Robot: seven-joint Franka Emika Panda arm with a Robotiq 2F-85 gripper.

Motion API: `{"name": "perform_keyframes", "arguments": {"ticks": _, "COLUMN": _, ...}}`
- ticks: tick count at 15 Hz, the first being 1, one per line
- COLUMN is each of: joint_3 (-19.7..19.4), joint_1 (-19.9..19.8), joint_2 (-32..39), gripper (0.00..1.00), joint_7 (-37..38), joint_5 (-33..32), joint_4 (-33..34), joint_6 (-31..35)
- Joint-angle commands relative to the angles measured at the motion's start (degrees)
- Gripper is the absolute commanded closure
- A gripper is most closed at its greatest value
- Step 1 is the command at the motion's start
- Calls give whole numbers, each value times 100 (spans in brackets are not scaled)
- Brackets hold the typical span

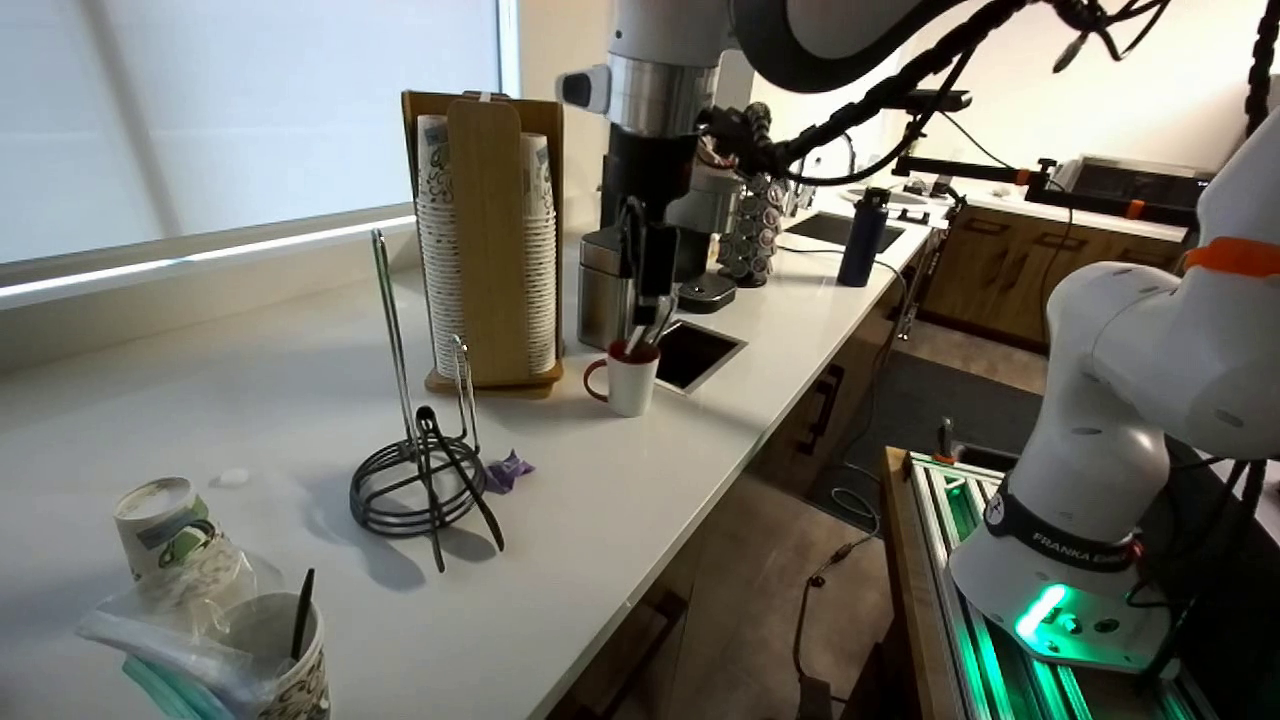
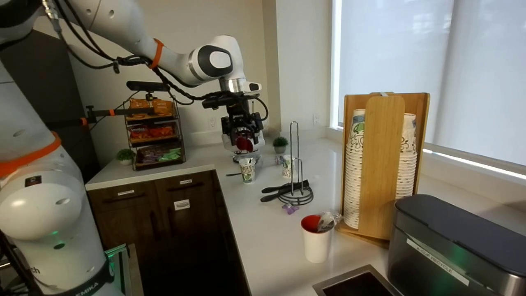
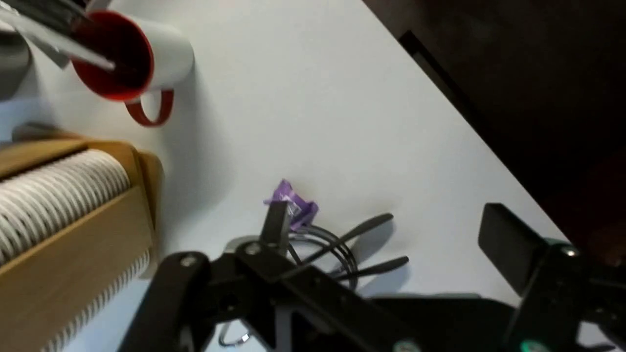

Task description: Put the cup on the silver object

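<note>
The cup [image 1: 160,525] is whitish with green-grey markings. It stands upside down on the counter; it also shows in an exterior view [image 2: 287,167]. It is not seen in the wrist view. The silver object [image 1: 393,335] is an upright metal rod on a dark looped wire base, also in an exterior view [image 2: 292,160]. In the wrist view its wire base [image 3: 345,256] is partly hidden behind a finger. My gripper [image 3: 391,234] is open, its fingers wide apart with counter, black tongs and part of the wire base in view between them. It hangs above the counter, apart from cup and silver object, in both exterior views [image 1: 648,285] [image 2: 243,133].
Black tongs [image 1: 455,470] lie across the wire base. A purple wrapper [image 1: 508,470] is beside it. A white mug with utensils [image 1: 632,385] and a wooden cup dispenser [image 1: 490,250] stand near. A plastic-wrapped cup with a stick [image 1: 300,670] stands by the cup. The counter edge [image 3: 469,127] drops off.
</note>
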Motion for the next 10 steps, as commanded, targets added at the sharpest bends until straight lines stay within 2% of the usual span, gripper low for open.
{"name": "perform_keyframes", "arguments": {"ticks": 1, "joint_3": 189, "joint_1": 42, "joint_2": 634, "gripper": 0, "joint_7": 156, "joint_5": -293, "joint_4": 485, "joint_6": 321}}
{"name": "perform_keyframes", "arguments": {"ticks": 2, "joint_3": 170, "joint_1": 62, "joint_2": 329, "gripper": 0, "joint_7": 118, "joint_5": -126, "joint_4": 223, "joint_6": 251}}
{"name": "perform_keyframes", "arguments": {"ticks": 5, "joint_3": 183, "joint_1": 49, "joint_2": 609, "gripper": 0, "joint_7": 117, "joint_5": -186, "joint_4": 450, "joint_6": 274}}
{"name": "perform_keyframes", "arguments": {"ticks": 10, "joint_3": 176, "joint_1": 46, "joint_2": 638, "gripper": 0, "joint_7": 116, "joint_5": -192, "joint_4": 505, "joint_6": 274}}
